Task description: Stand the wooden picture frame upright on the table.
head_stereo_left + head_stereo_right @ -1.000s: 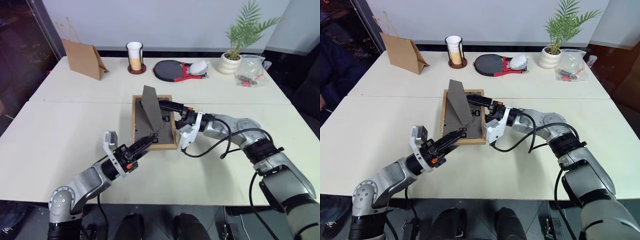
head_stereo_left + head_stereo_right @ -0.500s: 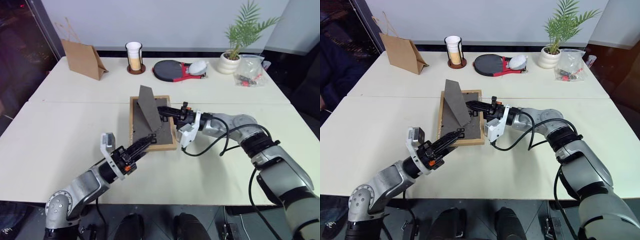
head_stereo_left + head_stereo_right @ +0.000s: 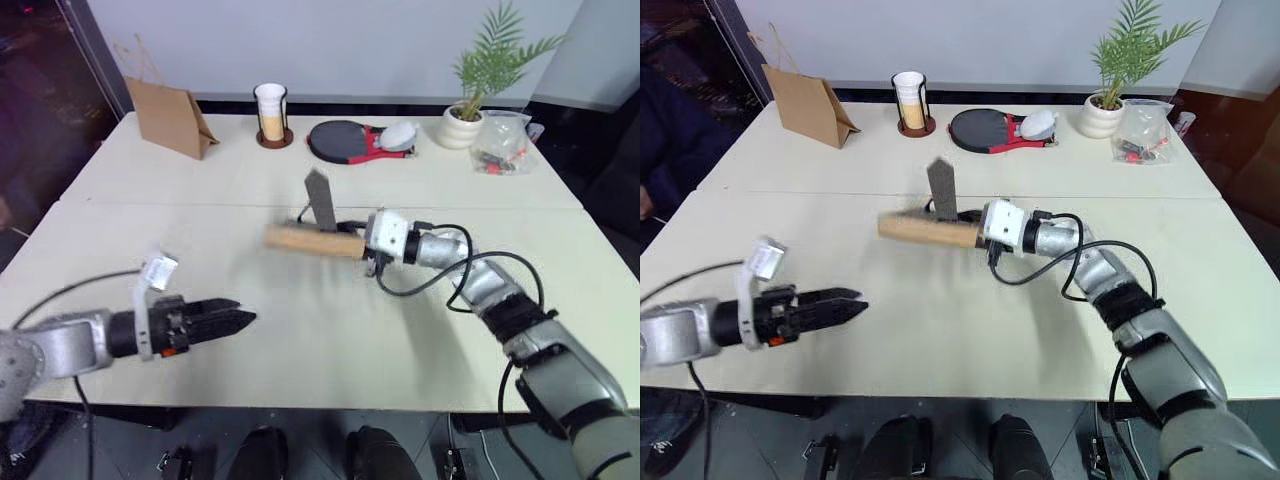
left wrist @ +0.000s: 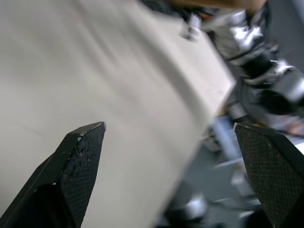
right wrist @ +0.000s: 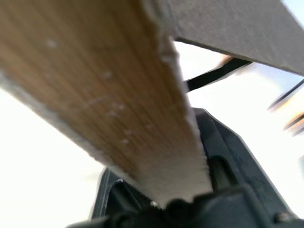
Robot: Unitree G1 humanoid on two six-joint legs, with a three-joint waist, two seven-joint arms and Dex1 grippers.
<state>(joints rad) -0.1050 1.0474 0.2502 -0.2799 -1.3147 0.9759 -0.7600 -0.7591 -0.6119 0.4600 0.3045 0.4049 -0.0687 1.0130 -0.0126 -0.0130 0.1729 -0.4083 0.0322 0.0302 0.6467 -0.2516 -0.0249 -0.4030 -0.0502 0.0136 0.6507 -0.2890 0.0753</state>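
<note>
Your right gripper (image 3: 362, 245) pinches the wooden picture frame (image 3: 300, 240) at its right end. In the right wrist view the light wood border (image 5: 109, 95) runs between the two black fingers (image 5: 223, 147), which press on it from both sides. The frame is lifted clear of the table (image 3: 330, 330) and turned so that you see its light wood edge as a long bar, roughly level, reaching out to the left of the gripper. The dark fold-out stand (image 3: 319, 199) sticks up from the frame's far side. The frame hangs over the middle of the table, just on the near side of the seam line (image 3: 180, 206).

Your left gripper (image 3: 230, 318) is well apart from the frame, low and to the left, over the near left part of the table. Its fingers are spread wide; the left wrist view shows the two fingertips (image 4: 83, 152) far apart with bare tabletop between them. It holds nothing.

Count along the far edge:
- one brown paper bag (image 3: 165, 117)
- one cup in a dark holder (image 3: 270, 114)
- one table tennis paddle (image 3: 345, 138), with a pale rounded thing (image 3: 398, 133) lying on it
- one potted plant (image 3: 470, 95)
- one clear plastic bag (image 3: 503, 143) of small items

One picture frame, two grippers.
</note>
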